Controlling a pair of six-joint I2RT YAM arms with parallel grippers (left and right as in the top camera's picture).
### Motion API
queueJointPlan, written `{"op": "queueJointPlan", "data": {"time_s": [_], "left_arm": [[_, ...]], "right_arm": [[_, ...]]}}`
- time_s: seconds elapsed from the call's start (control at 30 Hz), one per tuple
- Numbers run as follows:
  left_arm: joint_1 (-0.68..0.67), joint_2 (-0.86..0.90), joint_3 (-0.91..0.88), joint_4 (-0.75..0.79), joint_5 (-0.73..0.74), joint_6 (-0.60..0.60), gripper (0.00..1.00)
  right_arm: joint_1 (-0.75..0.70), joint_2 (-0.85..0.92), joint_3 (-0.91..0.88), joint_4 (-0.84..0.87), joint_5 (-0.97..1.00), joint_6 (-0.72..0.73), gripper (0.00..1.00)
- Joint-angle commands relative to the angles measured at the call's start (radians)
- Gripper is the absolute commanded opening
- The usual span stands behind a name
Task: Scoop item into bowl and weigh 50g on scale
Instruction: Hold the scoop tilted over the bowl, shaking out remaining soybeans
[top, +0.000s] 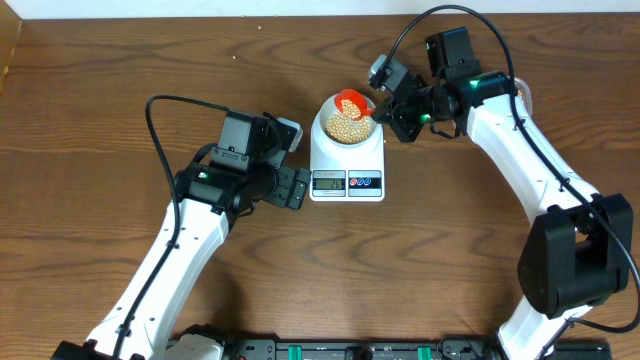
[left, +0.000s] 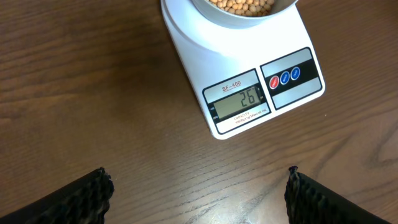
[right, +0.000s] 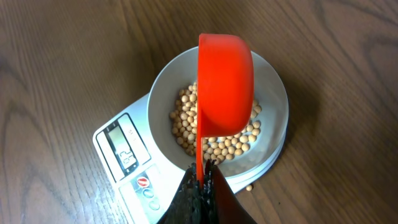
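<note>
Wooden table (top: 120, 80): right hand (right: 200, 179) clamps red scoop (right: 225, 81), tipped over bowl (right: 277, 93); left hand (left: 196, 185) spread.

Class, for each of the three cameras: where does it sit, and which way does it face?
Overhead: above the table, looking straight down; left arm, right arm, scale, bowl.
Left wrist: on the left arm, facing the scale's display; open left gripper frames the bottom.
Right wrist: above the bowl, looking down; right gripper holds the red scoop.
Shared: both wrist views show scale and beans.
</note>
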Motion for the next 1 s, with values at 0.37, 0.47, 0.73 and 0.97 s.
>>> {"op": "queueJointPlan", "data": {"time_s": [0.37,0.47,0.73,0.97], "left_arm": [[0.003,0.002,-0.004,0.000,0.008,0.003,0.91],[0.003,0.002,-0.004,0.000,0.008,0.003,0.91],[0.003,0.002,-0.004,0.000,0.008,0.003,0.91],[0.003,0.002,-0.004,0.000,0.008,0.003,0.91]], "right_arm": [[0.005,-0.036,0.025,0.005,0.006,-0.022,0.01],[0.005,-0.036,0.025,0.005,0.008,-0.022,0.01],[0.005,-0.037,0.025,0.003,0.008,-0.021,0.01],[0.005,-0.037,0.025,0.002,0.009,-0.022,0.01]]}}
